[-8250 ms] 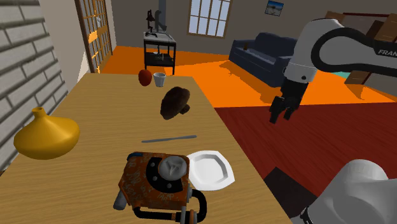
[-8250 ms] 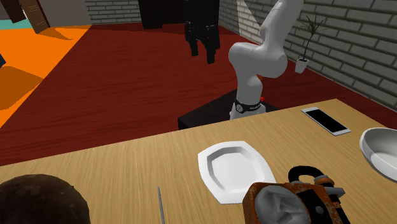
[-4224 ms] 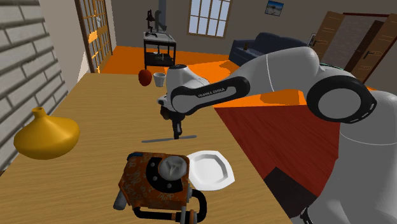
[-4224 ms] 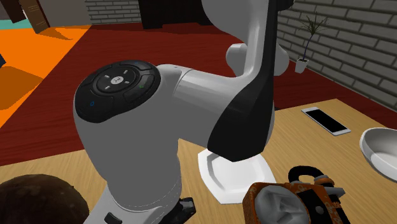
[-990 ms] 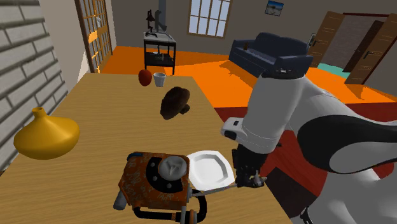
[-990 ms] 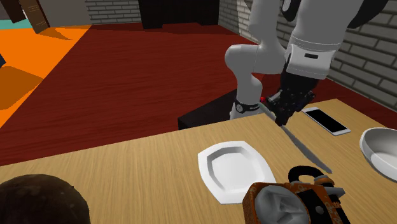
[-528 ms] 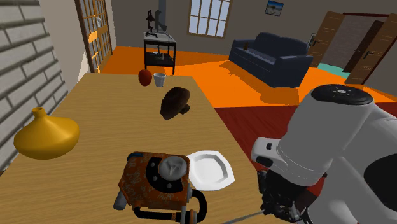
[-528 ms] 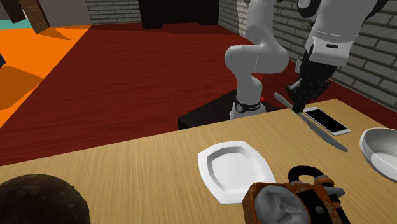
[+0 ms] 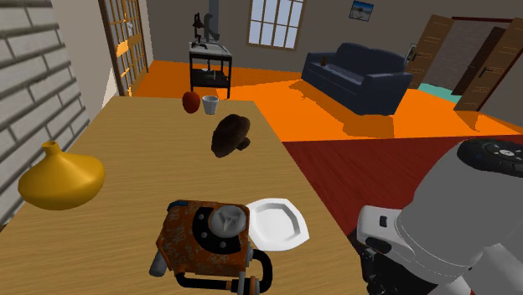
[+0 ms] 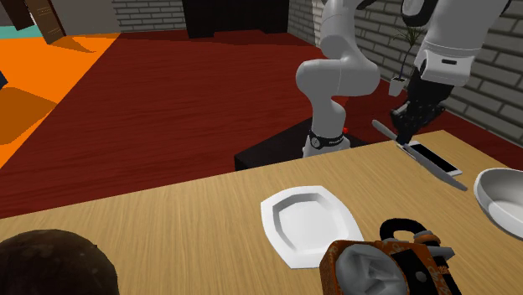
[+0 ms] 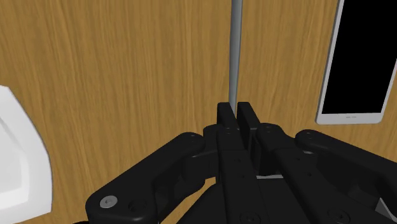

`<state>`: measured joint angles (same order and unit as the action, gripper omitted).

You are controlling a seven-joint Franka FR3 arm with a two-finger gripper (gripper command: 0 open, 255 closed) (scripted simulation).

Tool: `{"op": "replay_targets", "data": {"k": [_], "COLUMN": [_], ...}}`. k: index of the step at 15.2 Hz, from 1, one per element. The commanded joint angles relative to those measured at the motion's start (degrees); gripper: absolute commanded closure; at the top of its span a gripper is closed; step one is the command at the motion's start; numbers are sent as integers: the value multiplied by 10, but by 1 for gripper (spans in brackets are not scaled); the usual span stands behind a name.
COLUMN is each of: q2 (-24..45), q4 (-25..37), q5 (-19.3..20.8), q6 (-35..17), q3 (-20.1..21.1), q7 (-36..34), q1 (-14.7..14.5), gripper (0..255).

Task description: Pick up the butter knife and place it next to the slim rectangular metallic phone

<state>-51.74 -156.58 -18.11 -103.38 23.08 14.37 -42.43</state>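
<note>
Swung over from the plate (image 10: pixel 271 219), now hanging by the phone (image 10: pixel 434 156). Clenching the knife (image 10: pixel 437 172) tight in the gripper (image 10: pixel 408 134), blade alongside the phone, off the table (image 10: pixel 168 235). Carry looks done; remains to lower and release.

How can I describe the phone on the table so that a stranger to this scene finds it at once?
Start at the wooden table, at its edge near the robot's stand, on the second exterior view's right. Beyond the white plate and the grey bowl lies the phone: the only flat slim rectangle, black screen in a pale frame.
</note>
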Motion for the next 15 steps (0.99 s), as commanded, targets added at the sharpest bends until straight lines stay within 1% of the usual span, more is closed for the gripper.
{"op": "replay_targets", "data": {"k": [1,13,15], "q2": [3,43,43], "q4": [-14,-86,-86], "q5": [-6,-39,-39], "q6": [-18,-128,-128], "q3": [6,41,41], "q7": [0,3,3], "q1": [-3,-12,-12], "gripper": [255,255,255]}}
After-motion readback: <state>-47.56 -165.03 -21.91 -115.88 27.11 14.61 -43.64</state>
